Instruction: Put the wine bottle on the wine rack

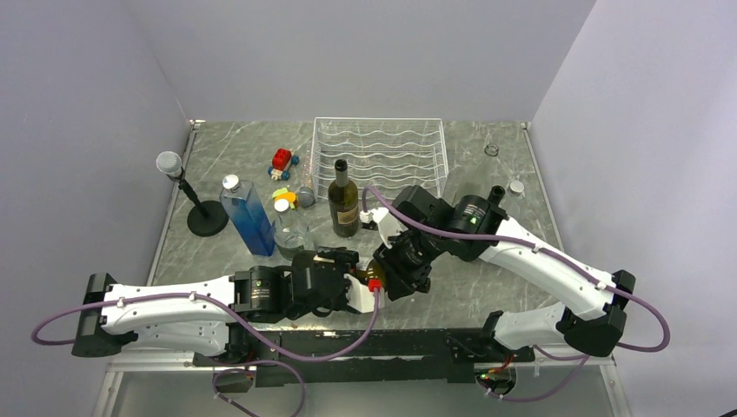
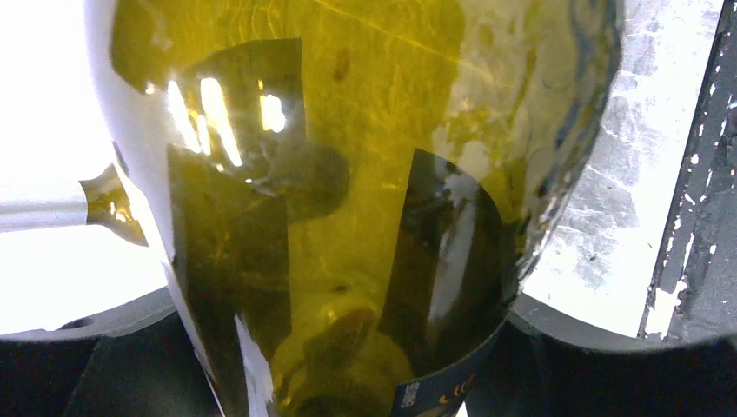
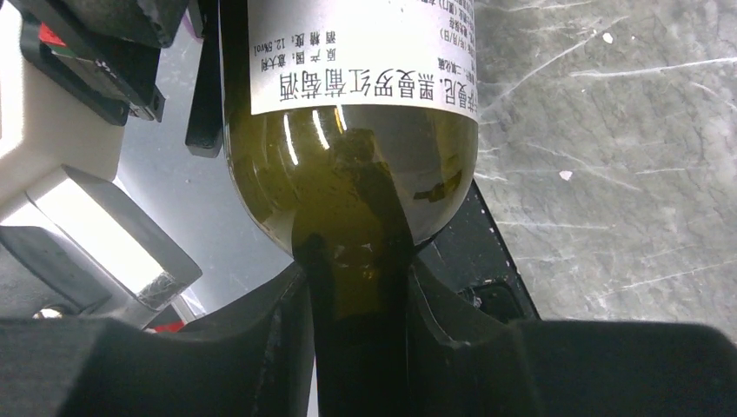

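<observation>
- The left arm and the right arm have smooth white link shells joined by black joint housings.
- A purple cable runs along each arm and loops out past its black base.
- A small green light glows on a black cylindrical motor of the right arm.
- The left gripper is black, with a white block and a red detail.
- The right gripper has blocky matt-black fingers.

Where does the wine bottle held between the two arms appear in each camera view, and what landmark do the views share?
Top external: the held wine bottle is low centre, mostly hidden.
Left wrist: olive glass fills the centre, close up.
Right wrist: top centre, white label showing, neck between the jaws.
Shared landmark: the grey marbled tabletop.
</observation>
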